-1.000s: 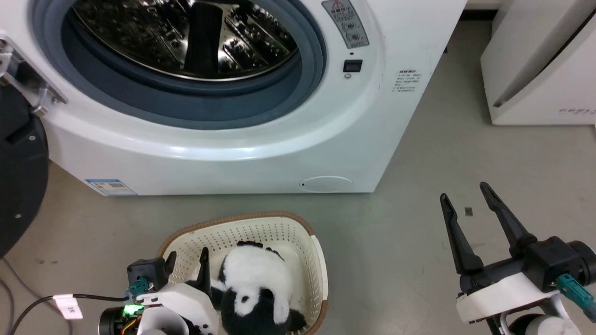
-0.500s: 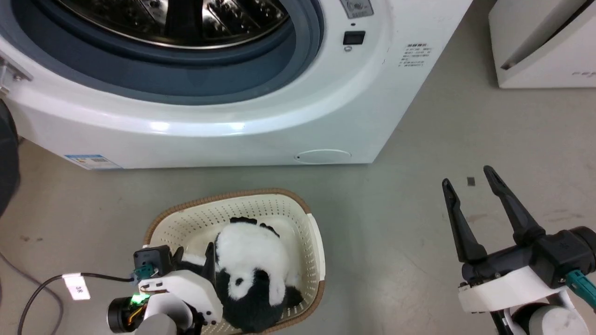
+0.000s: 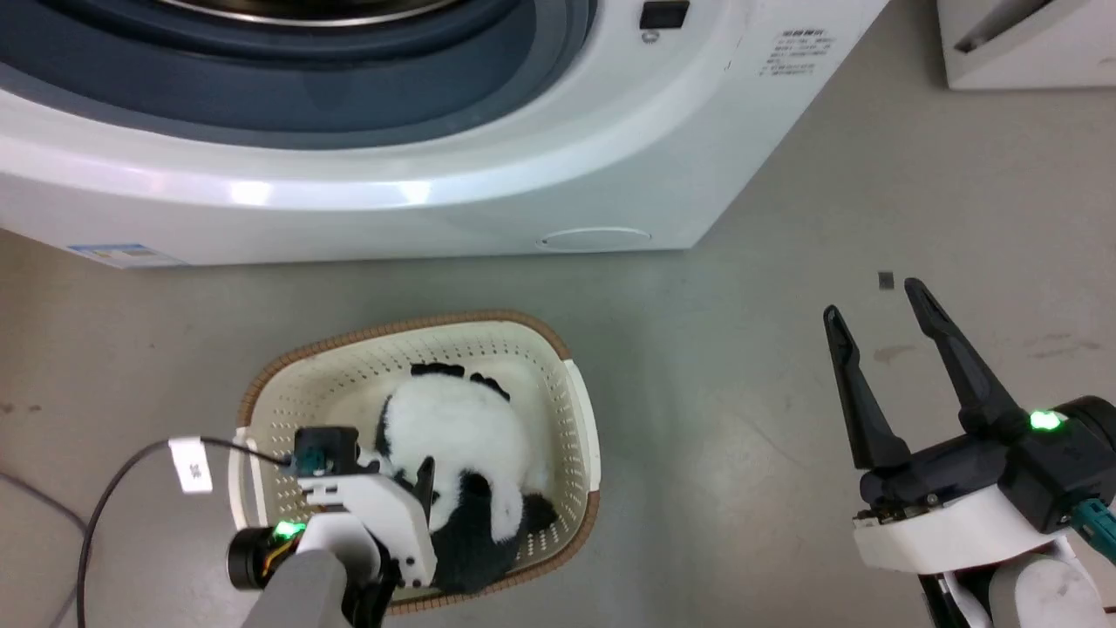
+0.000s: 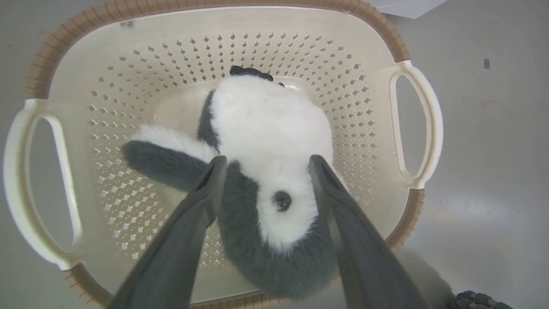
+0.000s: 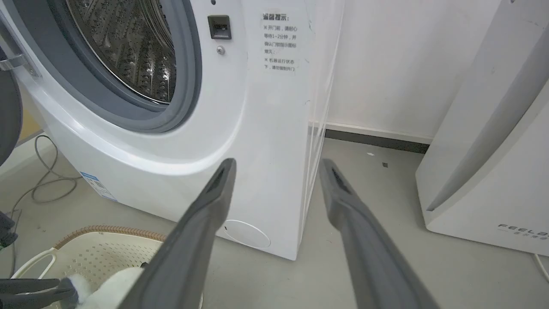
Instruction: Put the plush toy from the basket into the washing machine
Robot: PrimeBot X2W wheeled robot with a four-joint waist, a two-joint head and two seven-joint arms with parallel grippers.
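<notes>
plush toy (image 4: 266,124) lies in the basket (image 4: 343,51) before the washing machine (image 3: 349,201); my left gripper (image 4: 266,164) straddles it, fingers spread, not clamped, while my right gripper (image 3: 872,298) hangs, fingers apart, over the floor (image 3: 741,392).

The plush toy (image 3: 453,432) lies in the basket (image 3: 349,375) before the washing machine (image 3: 436,201).

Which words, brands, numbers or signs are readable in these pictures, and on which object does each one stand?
"FEELB", cut off by the picture's edge: on the white appliance.
"温馨提示:": heading of the sticker on the washing machine; its smaller lines are too small to read surely.
Blue label at the washing machine's foot: too small to read.
White tag on the cable: blurred.
</notes>
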